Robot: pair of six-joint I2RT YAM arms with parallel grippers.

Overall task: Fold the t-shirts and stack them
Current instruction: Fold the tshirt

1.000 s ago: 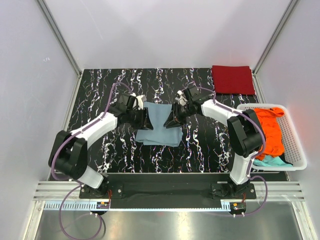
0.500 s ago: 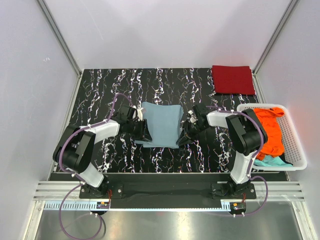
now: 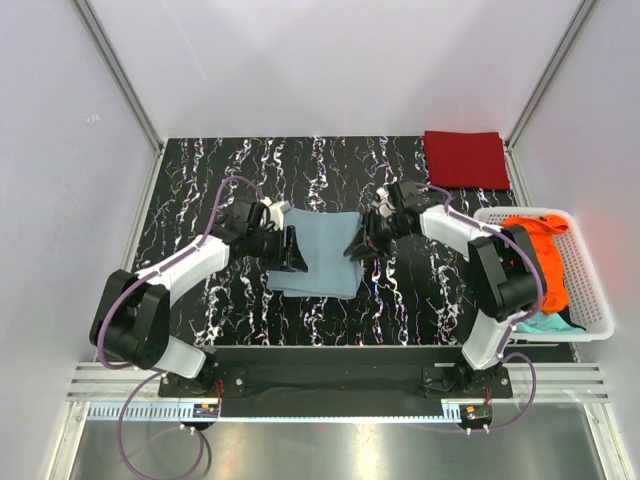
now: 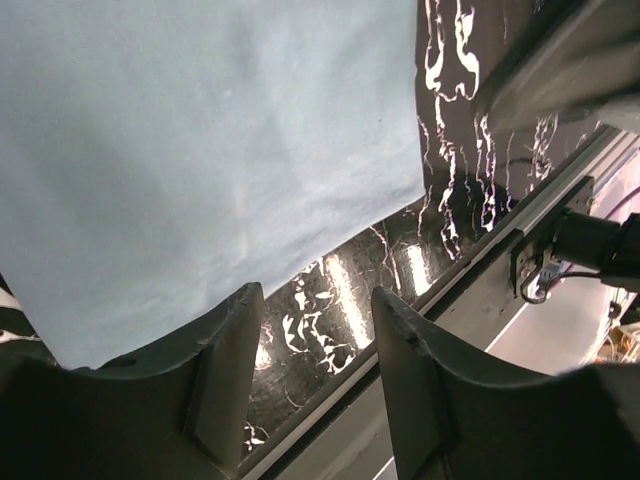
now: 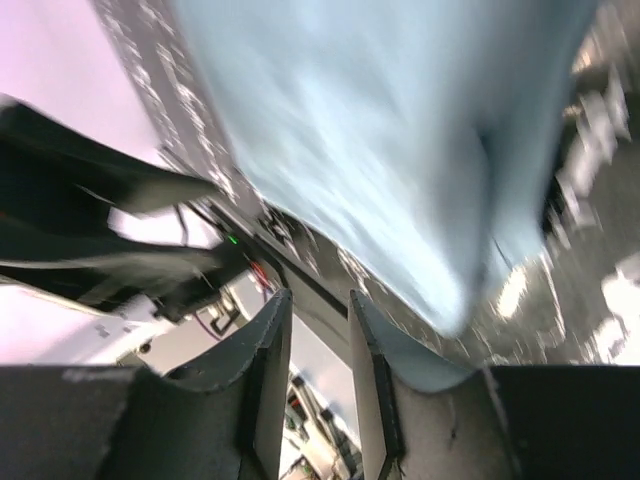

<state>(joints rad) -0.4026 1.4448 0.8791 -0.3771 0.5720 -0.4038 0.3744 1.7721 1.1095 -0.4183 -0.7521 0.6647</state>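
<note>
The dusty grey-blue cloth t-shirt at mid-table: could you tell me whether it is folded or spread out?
Folded: the dusty grey-blue cloth t-shirt lies flat as a compact rectangle, with no sleeves or collar showing.

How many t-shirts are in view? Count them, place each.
4: folded dusty grey-blue cloth shirt, table centre; folded dark red shirt, far right corner; bright orange shirt, inside the white slatted plastic basket; teal shirt, basket's near end. The basket may hide more.
</note>
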